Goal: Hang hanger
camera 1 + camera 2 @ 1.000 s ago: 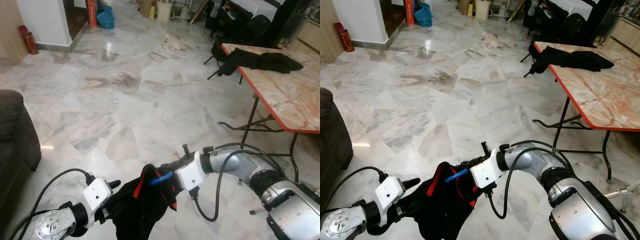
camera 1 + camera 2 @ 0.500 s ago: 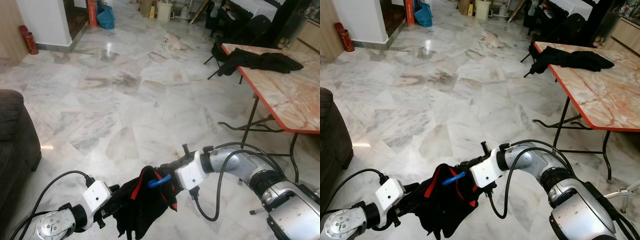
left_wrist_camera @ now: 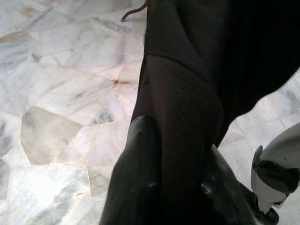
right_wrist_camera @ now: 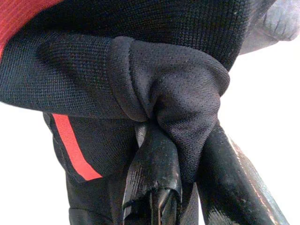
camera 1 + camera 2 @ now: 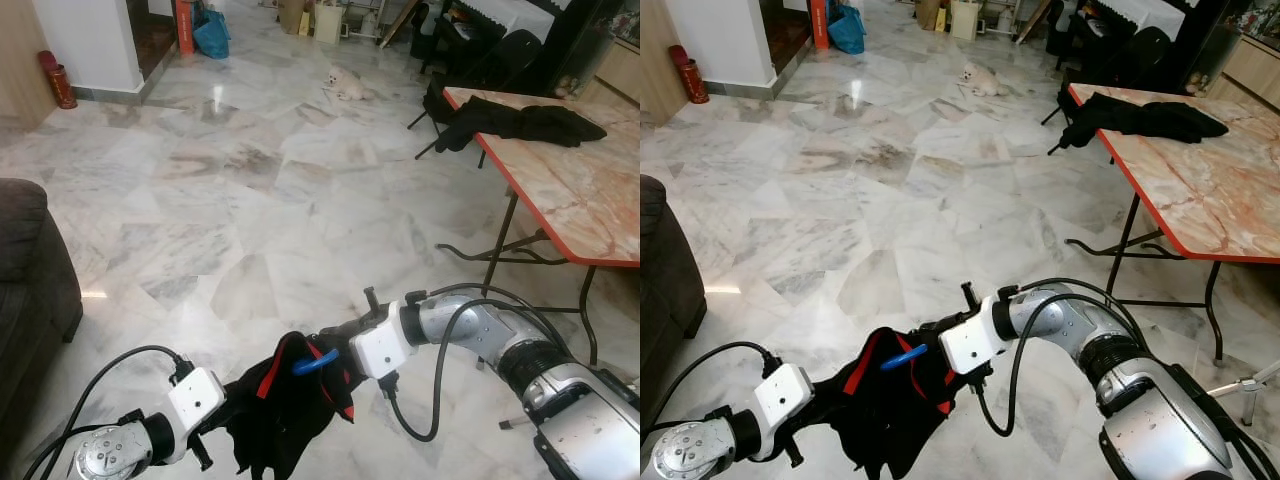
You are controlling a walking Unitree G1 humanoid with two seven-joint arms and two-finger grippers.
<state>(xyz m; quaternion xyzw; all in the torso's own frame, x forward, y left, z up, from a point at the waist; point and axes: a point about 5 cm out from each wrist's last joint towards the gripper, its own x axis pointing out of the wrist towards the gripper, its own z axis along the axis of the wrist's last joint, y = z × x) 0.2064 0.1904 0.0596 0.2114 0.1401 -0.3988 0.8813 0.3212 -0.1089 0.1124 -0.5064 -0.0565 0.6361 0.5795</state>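
A black garment [image 5: 285,410] with red stripes hangs low between my two arms, on a blue hanger whose hook [image 5: 315,360] pokes out at the top. My right gripper [image 5: 332,372] is shut on a bunched fold of the garment [image 4: 178,89], its fingers [image 4: 157,173] pinching the knit cloth. From the left, my left gripper [image 5: 225,418] is shut on the garment's lower part, and the dark cloth [image 3: 187,93] runs between its fingers [image 3: 133,168]. The hanger's body is hidden inside the cloth.
A folding table [image 5: 570,215] with a red rim stands at the right, with black clothing [image 5: 520,120] piled on its far end. A dark sofa [image 5: 30,270] is at the left. A small white dog [image 5: 345,82] lies on the open marble floor ahead.
My left arm has sunk a little and drawn back towards me, and its fingers are still shut on the cloth. The garment hangs slightly lower. My right arm has held still.
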